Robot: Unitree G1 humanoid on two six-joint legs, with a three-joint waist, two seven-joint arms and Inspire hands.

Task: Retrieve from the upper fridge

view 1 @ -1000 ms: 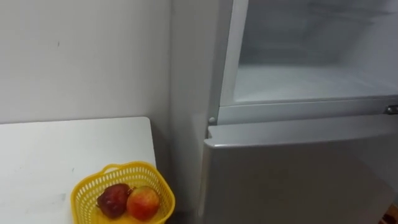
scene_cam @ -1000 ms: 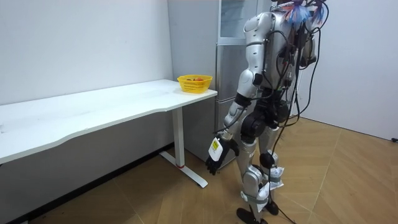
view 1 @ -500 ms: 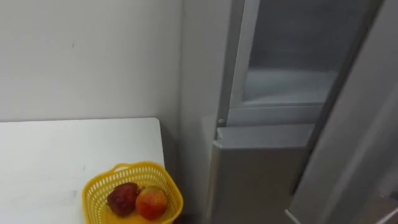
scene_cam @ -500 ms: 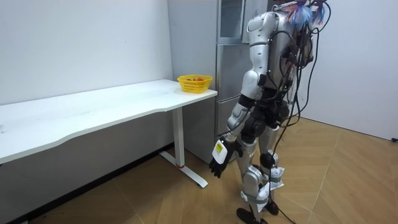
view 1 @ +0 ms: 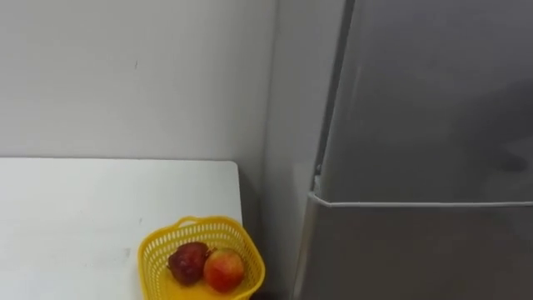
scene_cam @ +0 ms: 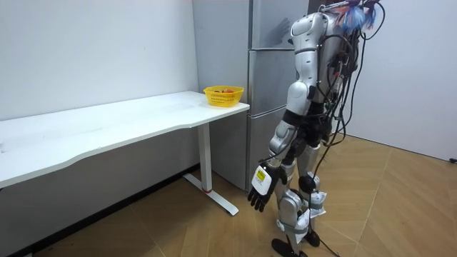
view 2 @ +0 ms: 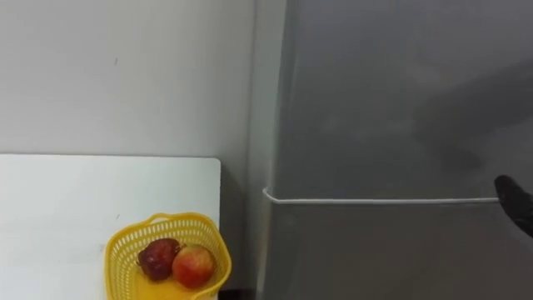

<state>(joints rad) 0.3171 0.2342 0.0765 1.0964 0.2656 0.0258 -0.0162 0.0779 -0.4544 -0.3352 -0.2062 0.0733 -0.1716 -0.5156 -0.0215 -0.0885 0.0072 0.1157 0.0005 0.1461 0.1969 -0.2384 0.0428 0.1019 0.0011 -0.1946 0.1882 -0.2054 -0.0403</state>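
The upper fridge door (view 1: 425, 100) is closed, a grey panel across the upper right of the eye view. A thin pale seam parts it from the lower door (view 1: 416, 250) beneath. At the lower left of centre, a yellow basket (view 1: 148, 267) sits on the corner of the white desk (view 1: 83, 217), just beside the fridge's side. In it lie a dark red fruit (view 1: 189, 262) and a red-and-yellow apple (view 1: 223, 269), touching each other. The pale wall (view 1: 125, 75) rises behind the desk. From across the room the robot is standing upright on the wooden floor (scene_cam: 400, 207), close to the fridge and facing it. Its left hand (scene_cam: 259, 193) hangs low by its thigh, the fingers loose and a little spread, with nothing in them. A dark bit of the right hand (view 2: 518, 204) shows at the right edge of the right eye view, at the level of the seam. I cannot tell how its fingers are set.
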